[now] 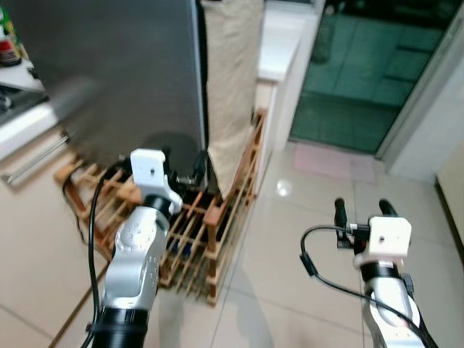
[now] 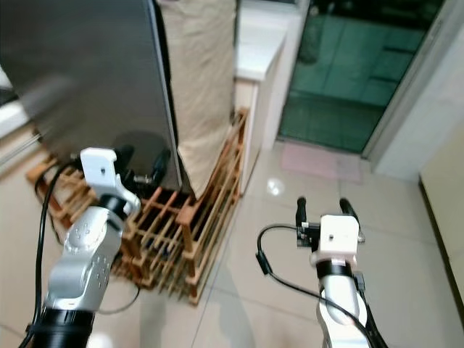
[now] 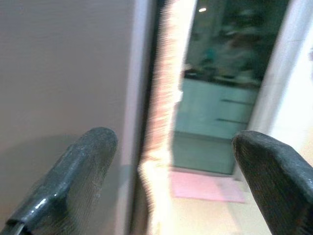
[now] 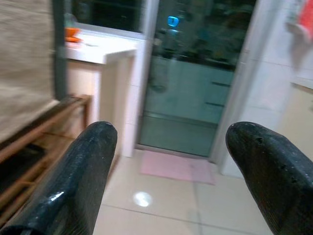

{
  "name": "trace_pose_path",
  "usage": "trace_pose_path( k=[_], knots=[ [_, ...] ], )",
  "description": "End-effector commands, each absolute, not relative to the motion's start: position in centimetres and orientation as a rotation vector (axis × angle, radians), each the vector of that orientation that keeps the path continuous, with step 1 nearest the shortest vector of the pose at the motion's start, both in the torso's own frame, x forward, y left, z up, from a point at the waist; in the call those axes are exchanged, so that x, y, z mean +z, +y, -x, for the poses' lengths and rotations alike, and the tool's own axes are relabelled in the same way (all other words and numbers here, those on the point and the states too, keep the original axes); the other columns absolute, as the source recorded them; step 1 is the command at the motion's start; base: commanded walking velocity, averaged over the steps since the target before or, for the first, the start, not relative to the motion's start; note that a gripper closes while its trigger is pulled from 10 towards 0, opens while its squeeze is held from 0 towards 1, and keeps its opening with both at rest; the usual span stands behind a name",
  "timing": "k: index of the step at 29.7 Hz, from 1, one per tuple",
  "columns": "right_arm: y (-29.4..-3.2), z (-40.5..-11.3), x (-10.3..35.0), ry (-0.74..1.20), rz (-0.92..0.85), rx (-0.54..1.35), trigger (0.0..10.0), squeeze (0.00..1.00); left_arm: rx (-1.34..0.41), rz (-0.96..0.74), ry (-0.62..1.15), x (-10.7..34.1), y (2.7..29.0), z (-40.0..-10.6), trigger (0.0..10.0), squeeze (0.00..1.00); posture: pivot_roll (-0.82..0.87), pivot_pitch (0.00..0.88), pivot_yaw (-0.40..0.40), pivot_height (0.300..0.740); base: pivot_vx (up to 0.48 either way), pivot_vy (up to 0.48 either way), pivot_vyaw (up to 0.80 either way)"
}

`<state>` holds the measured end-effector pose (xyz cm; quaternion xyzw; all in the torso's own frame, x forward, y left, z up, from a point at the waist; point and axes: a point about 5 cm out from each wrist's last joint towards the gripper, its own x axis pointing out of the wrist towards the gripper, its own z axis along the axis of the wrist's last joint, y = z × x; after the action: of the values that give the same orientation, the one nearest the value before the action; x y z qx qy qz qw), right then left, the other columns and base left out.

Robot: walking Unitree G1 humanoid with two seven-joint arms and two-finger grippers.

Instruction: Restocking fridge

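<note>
Left gripper (image 3: 171, 161) is up at the lower corner of the fridge (image 1: 123, 72), fingers spread wide with nothing between them, one finger (image 3: 73, 171) in front of the grey door face and the other past the door's edge. The right gripper (image 1: 360, 209) hangs out over the bare tiled floor (image 1: 304, 239), well apart from the fridge, its two fingers also wide and empty, pointing toward the glass door (image 1: 370, 65) at the back. Beside the fridge, a beige cloth (image 1: 232, 80) drapes down over a wooden rack (image 1: 210, 232) that sits on the floor against the fridge's base. A white counter (image 1: 279, 43) stands behind the rack, and a pink mat (image 1: 333, 161) lies on the tiles before the glass door. Whole picture a bit blurred here.
</note>
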<state>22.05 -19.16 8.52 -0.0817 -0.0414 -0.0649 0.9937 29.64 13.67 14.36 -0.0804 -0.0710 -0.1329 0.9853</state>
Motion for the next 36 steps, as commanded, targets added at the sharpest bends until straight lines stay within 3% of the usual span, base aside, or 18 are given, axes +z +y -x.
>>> trace_pose_path(
  k=[1,18,36],
  knots=[
    [-19.4,-22.1,8.4,-0.082,0.163,-0.135,10.0,0.00,-0.290,0.170,-0.169,14.8,13.3,-29.5,10.0,0.00,0.01,0.000,0.003,0.740,0.480,0.000,0.00],
    [-19.4,-21.7,7.8,-0.061,0.177,-0.102,10.0,0.00,-0.275,0.171,-0.209,15.1,13.5,-29.0,10.0,0.00,0.01,0.000,-0.013,0.740,0.467,0.000,0.00],
    [-19.8,-21.9,7.5,-0.042,0.168,-0.105,10.0,0.00,-0.295,0.200,-0.159,16.0,12.0,-30.3,10.0,0.00,0.01,0.000,-0.018,0.740,0.000,0.000,0.00]
  ],
)
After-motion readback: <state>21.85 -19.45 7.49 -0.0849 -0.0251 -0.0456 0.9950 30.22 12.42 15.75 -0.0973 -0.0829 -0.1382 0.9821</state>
